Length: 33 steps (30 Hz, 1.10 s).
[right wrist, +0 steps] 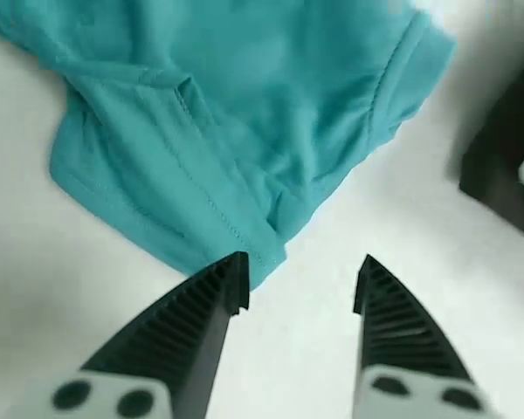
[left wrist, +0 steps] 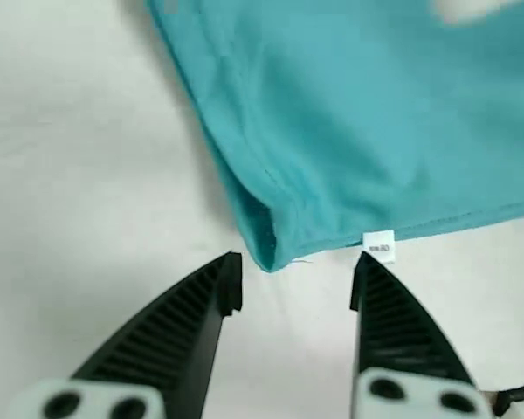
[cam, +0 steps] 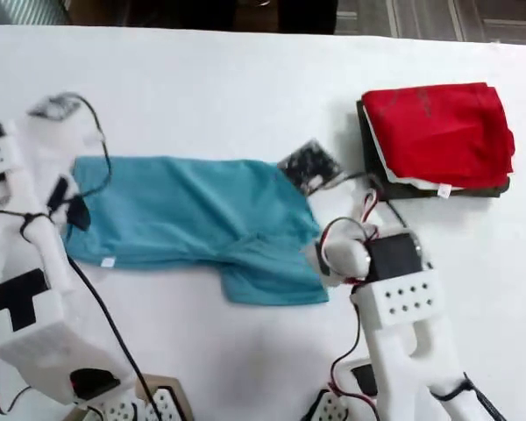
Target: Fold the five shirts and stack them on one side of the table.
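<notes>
Your left gripper (left wrist: pixel 295 284) is spread wide and holds nothing. The hem corner of the teal shirt (left wrist: pixel 358 113), the one with the small white tag (left wrist: pixel 380 244), lies just beyond its fingertips, in line with the gap between them. Your right gripper (right wrist: pixel 301 284) is also wide and empty at the shirt's sleeve, with the sleeve corner just beside one fingertip. The teal shirt lies flat on the white table (cam: pixel 245 88). On its right-gripper side, near the sleeve, a red shirt (cam: pixel 437 132) tops the folded stack (cam: pixel 473 189).
</notes>
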### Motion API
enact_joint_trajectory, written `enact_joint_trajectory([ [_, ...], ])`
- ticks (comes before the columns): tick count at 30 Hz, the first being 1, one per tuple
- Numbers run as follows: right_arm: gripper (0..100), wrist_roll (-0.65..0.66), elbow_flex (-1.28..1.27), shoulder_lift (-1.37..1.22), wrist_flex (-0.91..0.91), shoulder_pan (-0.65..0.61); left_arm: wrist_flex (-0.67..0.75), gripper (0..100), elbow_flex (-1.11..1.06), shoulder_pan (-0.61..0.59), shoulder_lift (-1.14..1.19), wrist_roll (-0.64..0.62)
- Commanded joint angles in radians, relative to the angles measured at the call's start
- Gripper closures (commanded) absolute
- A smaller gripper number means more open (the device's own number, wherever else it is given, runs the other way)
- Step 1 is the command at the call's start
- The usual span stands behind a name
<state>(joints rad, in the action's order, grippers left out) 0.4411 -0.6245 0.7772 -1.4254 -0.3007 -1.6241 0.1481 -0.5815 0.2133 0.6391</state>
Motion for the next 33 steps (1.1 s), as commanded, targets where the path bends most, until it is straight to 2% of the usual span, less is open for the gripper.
enact_joint_trajectory([
  [1, 85.8, -0.011, 0.17, 0.016, 0.042, 0.001, -0.055, 81, 0.203, -0.015, -0.048, -0.003],
  [3, 98.1, -0.011, 0.167, -0.024, 0.143, -0.007, -0.041, 94, 0.24, 0.006, -0.046, -0.041],
  [4, 98.5, -0.011, 0.163, -0.062, 0.191, -0.008, -0.014, 100, 0.237, 0.029, -0.044, -0.075],
  [6, 97.7, -0.011, 0.166, -0.173, 0.265, -0.008, 0.035, 96, 0.214, 0.078, -0.028, -0.109],
  [11, 97.8, -0.011, 0.265, -0.524, 0.369, -0.008, 0.186, 97, 0.213, 0.19, 0.146, -0.209],
  [14, 97.8, -0.023, 0.407, -0.719, 0.38, -0.007, 0.258, 97, 0.297, 0.192, 0.301, -0.258],
  [16, 97.8, -0.078, 0.509, -0.837, 0.378, -0.012, 0.279, 97, 0.371, 0.184, 0.405, -0.287],
  [19, 97.8, -0.137, 0.663, -1.0, 0.383, -0.01, 0.275, 97, 0.487, 0.169, 0.546, -0.304],
  [22, 97.8, -0.138, 0.778, -1.158, 0.377, 0.004, 0.235, 97, 0.599, 0.144, 0.669, -0.301],
  [28, 97.8, -0.138, 0.898, -1.371, 0.369, 0.128, 0.141, 97, 0.845, 0.072, 0.848, -0.299],
  [33, 97.8, -0.138, 0.979, -1.429, 0.358, 0.219, 0.046, 97, 1.049, 0.078, 0.944, -0.298],
])
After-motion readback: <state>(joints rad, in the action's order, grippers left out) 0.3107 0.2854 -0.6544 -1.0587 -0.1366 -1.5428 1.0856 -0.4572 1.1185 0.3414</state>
